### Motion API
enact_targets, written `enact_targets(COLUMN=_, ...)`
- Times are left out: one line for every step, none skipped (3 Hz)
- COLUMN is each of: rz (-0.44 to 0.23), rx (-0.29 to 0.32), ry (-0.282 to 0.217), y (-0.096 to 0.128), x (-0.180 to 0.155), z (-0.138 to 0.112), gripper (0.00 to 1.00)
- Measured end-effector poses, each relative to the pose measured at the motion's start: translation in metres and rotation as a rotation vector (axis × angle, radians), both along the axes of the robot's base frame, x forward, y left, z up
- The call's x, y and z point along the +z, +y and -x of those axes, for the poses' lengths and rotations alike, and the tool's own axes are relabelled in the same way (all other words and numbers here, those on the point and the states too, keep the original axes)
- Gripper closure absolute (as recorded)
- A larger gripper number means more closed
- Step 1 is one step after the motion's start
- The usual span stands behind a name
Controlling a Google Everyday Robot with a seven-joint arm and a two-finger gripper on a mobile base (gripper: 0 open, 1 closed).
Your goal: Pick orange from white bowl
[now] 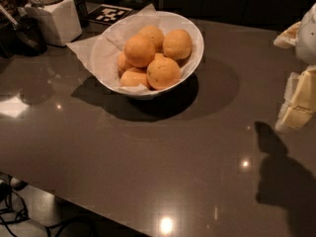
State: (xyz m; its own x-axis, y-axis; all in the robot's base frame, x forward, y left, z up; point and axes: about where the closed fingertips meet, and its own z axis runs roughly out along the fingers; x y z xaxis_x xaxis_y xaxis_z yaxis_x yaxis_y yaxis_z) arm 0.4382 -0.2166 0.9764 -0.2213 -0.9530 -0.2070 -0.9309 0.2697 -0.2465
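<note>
A wide white bowl (193,63) lined with crumpled white paper stands on the dark glossy table (148,157), back centre. Several oranges are piled in it. One orange (139,51) sits on top at the left, another (177,44) at the right, and a third (163,73) at the front. My gripper (298,100), white and cream, hangs at the right edge of the camera view, well to the right of the bowl and apart from it. It holds nothing that I can see. Its shadow falls on the table in front of it.
A white square jar with a stacked lid (52,16) stands at the back left, with a dark object (27,36) beside it. A black-and-white marker tag (109,14) lies behind the bowl. The table's front edge runs along the lower left, with cables (15,214) on the floor below.
</note>
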Motion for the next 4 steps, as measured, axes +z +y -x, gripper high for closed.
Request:
enact_targets(rz=0.000, rx=0.000, ry=0.000, y=0.000, x=0.000, z=0.000, gripper=0.00)
enact_targets(rz=0.029, rx=-0.020, ry=0.006, y=0.014, x=0.005, z=-0.004, gripper=0.00)
enact_targets(rz=0.093, rx=-0.044, ry=0.034, y=0.066, x=0.008, z=-0.035, gripper=0.00)
enact_targets(rz=0.085, rx=-0.041, ry=0.014, y=0.069, x=0.011, z=-0.038, gripper=0.00)
